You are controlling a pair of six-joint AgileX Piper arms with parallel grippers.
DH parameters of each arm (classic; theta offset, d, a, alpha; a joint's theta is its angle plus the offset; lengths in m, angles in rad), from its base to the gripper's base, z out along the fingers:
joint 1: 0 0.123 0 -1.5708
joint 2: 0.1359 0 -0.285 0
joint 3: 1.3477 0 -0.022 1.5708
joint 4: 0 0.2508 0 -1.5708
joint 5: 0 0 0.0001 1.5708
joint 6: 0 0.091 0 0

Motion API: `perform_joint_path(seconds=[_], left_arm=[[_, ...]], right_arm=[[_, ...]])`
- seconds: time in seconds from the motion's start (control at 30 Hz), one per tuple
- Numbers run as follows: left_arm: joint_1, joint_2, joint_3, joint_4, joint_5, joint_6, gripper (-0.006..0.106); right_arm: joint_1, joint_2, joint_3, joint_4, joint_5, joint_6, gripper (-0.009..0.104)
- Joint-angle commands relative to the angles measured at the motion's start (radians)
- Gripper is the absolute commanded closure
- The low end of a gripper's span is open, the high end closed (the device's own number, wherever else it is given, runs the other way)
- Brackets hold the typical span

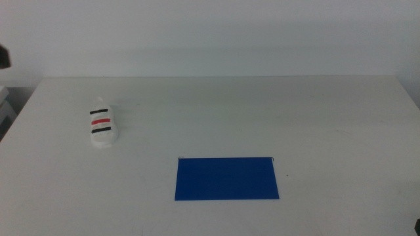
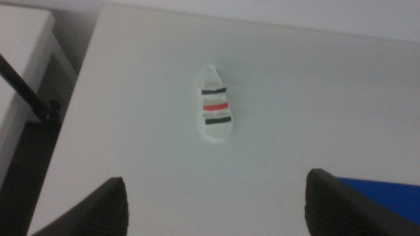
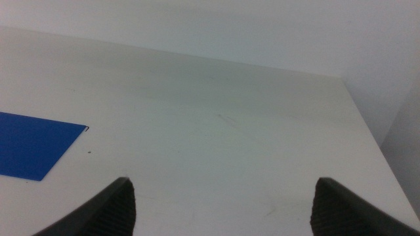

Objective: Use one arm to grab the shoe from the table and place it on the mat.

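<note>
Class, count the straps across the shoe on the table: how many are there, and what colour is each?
3. On the shoe, near the table's left edge, a red strap sits between two black straps. None appears hidden.

Probably a lab or robot test room: a large plain white bench (image 1: pixel 262 118) stands against a bare pale wall (image 1: pixel 216 33), with a white side unit (image 2: pixel 20 78) just beside it, though little else shows.

Bright even light, soft pics; faint shadow by shoe (image 1: pixel 102 123); no glare.
</note>
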Motion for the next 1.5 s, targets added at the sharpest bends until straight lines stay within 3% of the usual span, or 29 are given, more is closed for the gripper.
perform_joint_path(seconds=[0.0, 0.43, 0.7, 1.0, 1.47], left_arm=[[-0.002, 0.053, -0.073, -0.020, -0.013, -0.016, 0.009], [-0.002, 0.359, -0.163, -0.130, -0.020, 0.019, 0.009], [-0.002, 0.639, -0.429, -0.130, 0.087, 0.029, 0.009], [-0.002, 0.952, -0.717, -0.033, 0.248, -0.036, 0.009], [-0.002, 1.156, -0.740, -0.104, 0.156, -0.034, 0.009]], right_arm=[[0.003, 0.004, 0.005, -0.011, -0.073, -0.010, 0.017], [0.003, 0.004, 0.005, -0.011, -0.073, -0.010, 0.017], [0.003, 0.004, 0.005, -0.011, -0.073, -0.010, 0.017], [0.003, 0.004, 0.005, -0.011, -0.073, -0.010, 0.017], [0.003, 0.004, 0.005, -0.011, -0.073, -0.010, 0.017]])
